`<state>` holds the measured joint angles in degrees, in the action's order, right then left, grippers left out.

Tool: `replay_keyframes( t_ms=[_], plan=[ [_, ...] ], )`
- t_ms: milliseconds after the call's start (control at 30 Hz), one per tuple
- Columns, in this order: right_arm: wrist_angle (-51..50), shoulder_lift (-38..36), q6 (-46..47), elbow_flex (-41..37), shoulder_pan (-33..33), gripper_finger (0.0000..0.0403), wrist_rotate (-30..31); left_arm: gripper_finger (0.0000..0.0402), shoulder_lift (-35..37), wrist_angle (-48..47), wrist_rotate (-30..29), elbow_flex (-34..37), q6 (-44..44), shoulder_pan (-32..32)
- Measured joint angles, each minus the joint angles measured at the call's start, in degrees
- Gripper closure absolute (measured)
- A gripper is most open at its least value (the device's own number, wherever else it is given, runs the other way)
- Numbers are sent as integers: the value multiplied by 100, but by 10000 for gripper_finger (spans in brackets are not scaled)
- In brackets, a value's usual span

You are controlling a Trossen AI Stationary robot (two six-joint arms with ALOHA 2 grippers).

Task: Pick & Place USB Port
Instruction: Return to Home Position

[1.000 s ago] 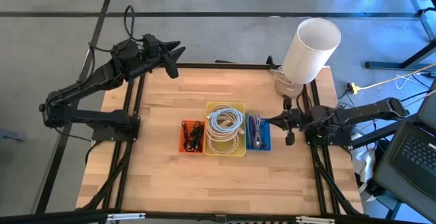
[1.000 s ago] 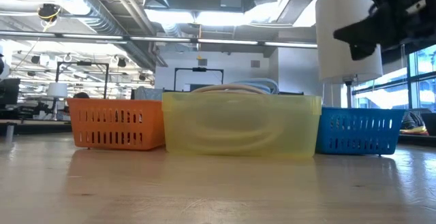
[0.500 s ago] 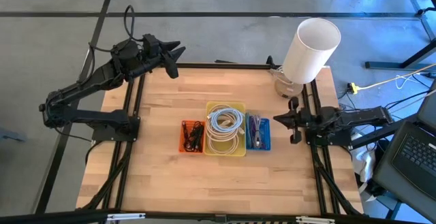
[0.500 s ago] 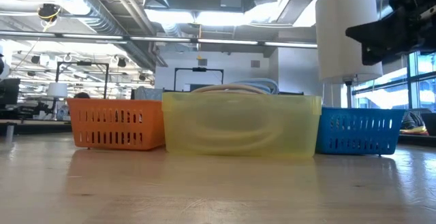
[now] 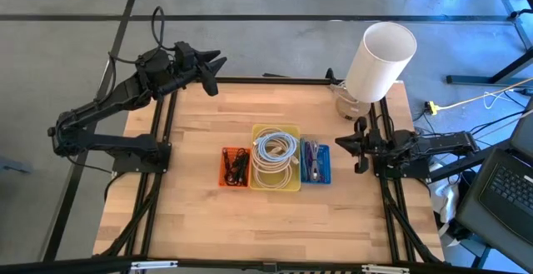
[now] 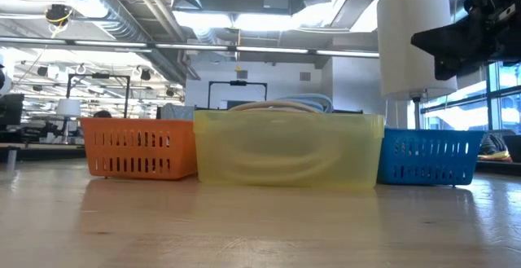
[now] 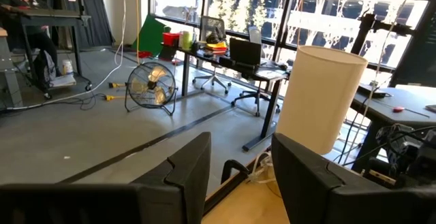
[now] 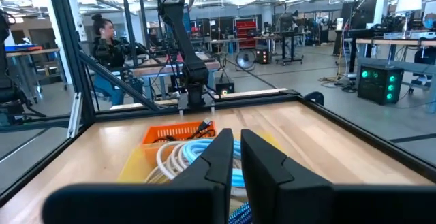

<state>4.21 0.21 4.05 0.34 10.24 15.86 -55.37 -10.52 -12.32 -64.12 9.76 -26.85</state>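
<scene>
Wooden table (image 5: pixel 200 124) carries three bins in a row: orange bin (image 6: pixel 138 147) left holding a black cable (image 5: pixel 237 166), yellow bin (image 6: pixel 286 150) middle, blue bin (image 6: pixel 427 155) right. Left hand (image 7: pixel 240 142) hangs at the far-left corner, fingers part open; right hand (image 8: pixel 235 137), right of the blue bin, narrow

Pale wood table (image 6: pixel 244 227), orange bin (image 6: pixel 138 147), yellow bin (image 6: pixel 286 150) (whitish cable coil (image 5: pixel 268 152)), blue bin (image 6: pixel 427 158)
</scene>
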Motion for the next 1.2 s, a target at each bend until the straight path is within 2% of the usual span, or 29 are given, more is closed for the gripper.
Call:
replay_keyframes(
  t_ms=[767,833,933,1100,1200],
  plan=[
    [-2,2,-4,2,0,369,0,254,54,-20,9,106,-92,59],
    [-2,4,-2,2,0,369,0,254,193,276,83,472,198,255],
    [-2,4,-2,2,0,369,0,254,506,1237,369,1478,395,692],
    [-1,4,-4,2,0,369,0,254,1073,3482,442,3406,21,1555],
    [-2,4,-4,2,0,369,0,254,1391,4445,437,4244,-244,1968]
  ],
)
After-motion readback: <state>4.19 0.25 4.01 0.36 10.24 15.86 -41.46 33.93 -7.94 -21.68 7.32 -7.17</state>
